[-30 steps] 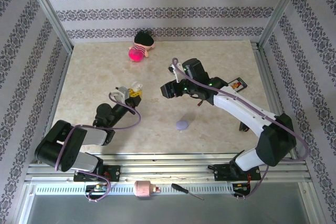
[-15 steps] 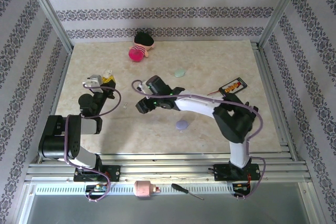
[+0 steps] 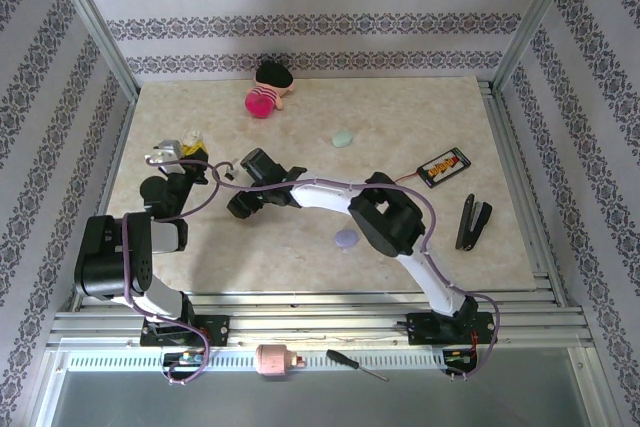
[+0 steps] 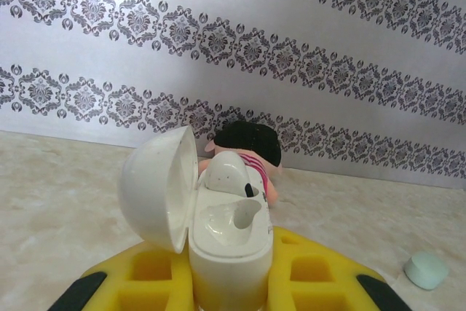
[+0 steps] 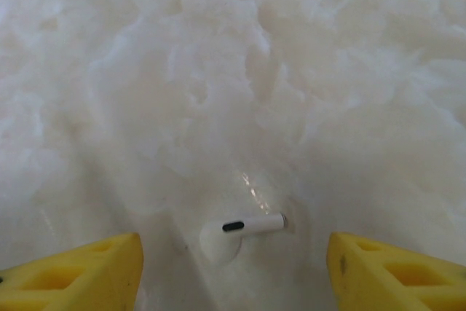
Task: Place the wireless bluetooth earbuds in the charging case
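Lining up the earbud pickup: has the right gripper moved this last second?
Yes. The right gripper swung left, from just behind the small lavender oval case to far left of it.

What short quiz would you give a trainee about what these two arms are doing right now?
1. True or false: the charging case held by the left gripper has its lid shut.
2. Pick one: what lies on the table between the fingers of the right gripper? A) a coin B) a white earbud C) a spoon
3. Fill in: the right gripper's jaws stand ___.

Key: 1 false, the lid is swung open. 2 B. 3 open.
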